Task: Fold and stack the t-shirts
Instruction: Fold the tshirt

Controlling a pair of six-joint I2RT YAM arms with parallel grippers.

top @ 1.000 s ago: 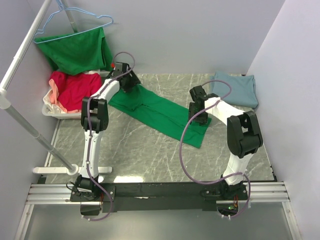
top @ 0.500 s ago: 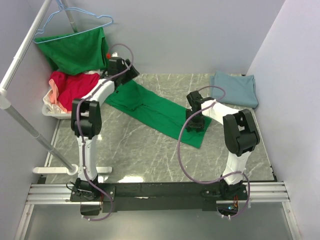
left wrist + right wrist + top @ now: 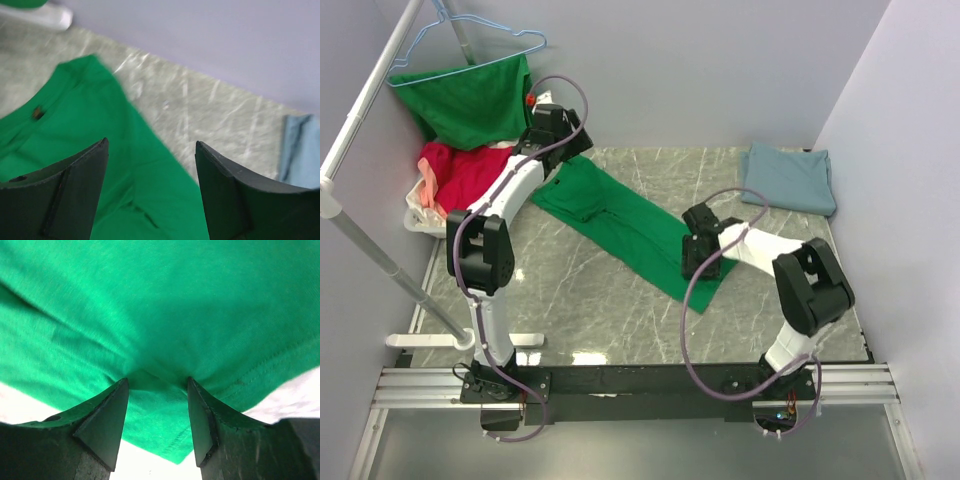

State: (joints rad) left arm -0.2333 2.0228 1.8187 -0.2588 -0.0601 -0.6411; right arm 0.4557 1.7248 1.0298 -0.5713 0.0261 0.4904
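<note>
Your green t-shirt (image 3: 620, 225) lay as a long narrow strip on the table (image 3: 570, 310), slanting from upper left of centre to lower right in the top view. I judged the lengthwise fold done and the crosswise folds still to make. A blue-grey t-shirt (image 3: 790, 178) sat folded at the upper right, well apart. A second green t-shirt (image 3: 470, 100) hung at the upper left, and the red and pink t-shirts (image 3: 470, 178) were heaped in the basket (image 3: 420, 222), so most of the stack remained.

Your right gripper (image 3: 156, 382) was down on the strip's lower end. Only its wrist view showed the fingers partly open, straddling a pucker of cloth near the hem without pinching it. Your left gripper (image 3: 151, 145) hovered over the neck end, spread wide and empty. The top view hid that gap.
</note>
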